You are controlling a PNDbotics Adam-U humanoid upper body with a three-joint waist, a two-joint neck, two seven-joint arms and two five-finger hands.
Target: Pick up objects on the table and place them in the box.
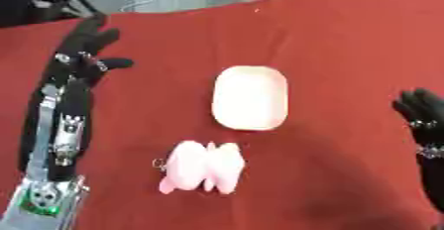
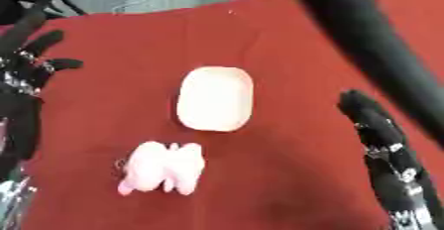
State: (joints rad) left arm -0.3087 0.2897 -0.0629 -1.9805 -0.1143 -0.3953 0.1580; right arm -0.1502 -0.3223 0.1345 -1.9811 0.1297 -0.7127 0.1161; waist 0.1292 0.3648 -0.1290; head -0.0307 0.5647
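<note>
The red-covered surface (image 1: 347,50) carries a cream oval box (image 1: 249,97) at its middle, open side up to receive things. Just before it lies a pink plush toy (image 1: 204,167), untouched. The left robot hand (image 1: 86,50), fingers spread, hovers well apart on the left; the right robot hand (image 2: 373,120), fingers relaxed, waits on the right.

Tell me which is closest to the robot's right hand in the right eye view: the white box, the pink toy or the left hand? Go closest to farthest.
From the right hand, at the right edge:
1. White box, in the middle of the red cloth.
2. Pink toy, nearer the camera, just left of the box.
3. Left hand, far across at the left edge, fingers spread.
</note>
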